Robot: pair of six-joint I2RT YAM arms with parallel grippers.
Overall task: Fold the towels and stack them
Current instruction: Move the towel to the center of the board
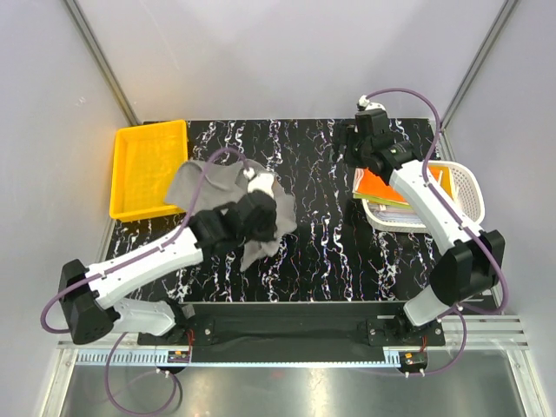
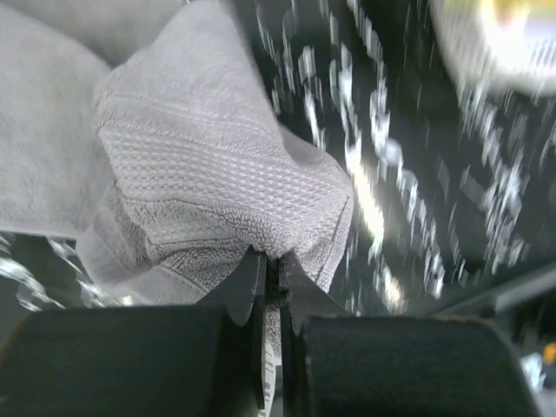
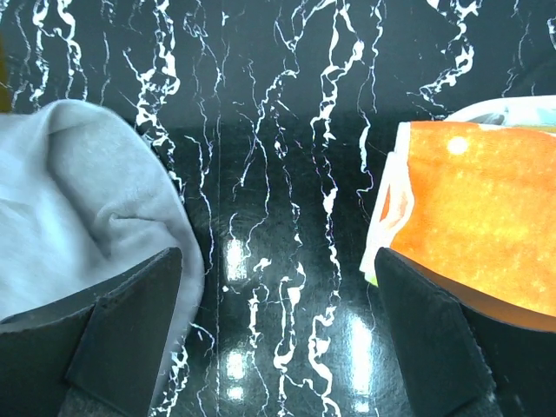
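Where the left end effector [image 2: 271,265] pinches, the grey towel [image 2: 217,165] bunches

A plain grey towel [image 1: 213,182] with a waffle-woven band is seen crumpled and unfolded on the left of the table [image 1: 330,252], one fold pinched in the left gripper [image 2: 271,261]. An orange towel [image 1: 379,187] is laid flat atop paler layers, overhanging the basket [image 1: 469,187] at the right.
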